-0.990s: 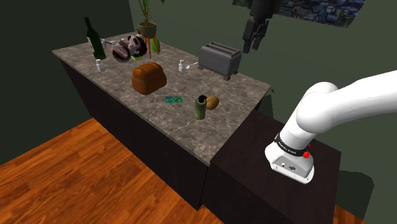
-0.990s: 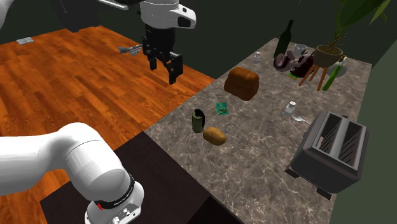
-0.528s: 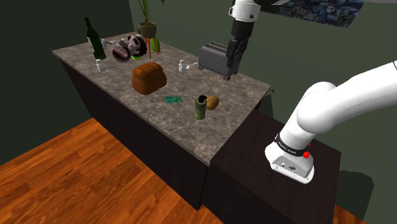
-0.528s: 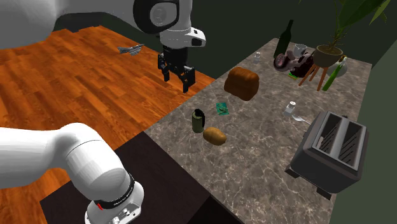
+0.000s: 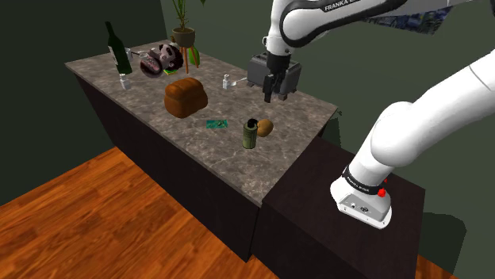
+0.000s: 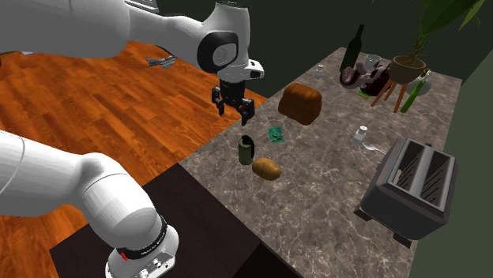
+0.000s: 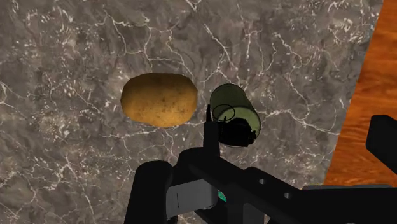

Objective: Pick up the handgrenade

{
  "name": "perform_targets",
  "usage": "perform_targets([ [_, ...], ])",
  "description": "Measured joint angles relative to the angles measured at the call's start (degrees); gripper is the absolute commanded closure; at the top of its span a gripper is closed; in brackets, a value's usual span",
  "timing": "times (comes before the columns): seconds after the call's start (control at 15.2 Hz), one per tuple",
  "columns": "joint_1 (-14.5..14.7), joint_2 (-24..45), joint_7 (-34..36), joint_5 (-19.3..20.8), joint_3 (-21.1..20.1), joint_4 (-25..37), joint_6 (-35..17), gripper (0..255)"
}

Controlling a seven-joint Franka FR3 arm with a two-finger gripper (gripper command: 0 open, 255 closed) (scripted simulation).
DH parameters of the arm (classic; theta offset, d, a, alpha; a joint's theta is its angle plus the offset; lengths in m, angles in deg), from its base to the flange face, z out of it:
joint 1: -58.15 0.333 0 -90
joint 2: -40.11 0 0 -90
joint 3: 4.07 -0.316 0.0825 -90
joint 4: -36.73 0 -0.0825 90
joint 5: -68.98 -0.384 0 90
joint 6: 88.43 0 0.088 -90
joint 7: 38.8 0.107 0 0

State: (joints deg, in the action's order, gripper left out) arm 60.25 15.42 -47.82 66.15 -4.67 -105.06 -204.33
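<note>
My gripper (image 6: 231,110) hangs empty with its fingers apart, well above the potato (image 7: 159,99) on the bench (image 6: 316,201). The handgrenade (image 7: 234,114) is dark green and upright. It sits just beside the potato, on the side nearer the bench edge. I judge this is the approach step. To do it well, centre over the handgrenade and turn the wrist so neither finger lands on the potato. Drop straight down and close low on the body so it doesn't tip.

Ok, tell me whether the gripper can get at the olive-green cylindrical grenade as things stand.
Probably yes: the open black gripper hangs above the upright olive-green grenade with nothing between; the brown potato lies beside it, apart.
</note>
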Motion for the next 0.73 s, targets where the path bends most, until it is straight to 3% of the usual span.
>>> perform_targets([
  [0.73, 0.8, 22.3, -2.3, 4.7, -1.7, 3.6, -20.1, 0],
])
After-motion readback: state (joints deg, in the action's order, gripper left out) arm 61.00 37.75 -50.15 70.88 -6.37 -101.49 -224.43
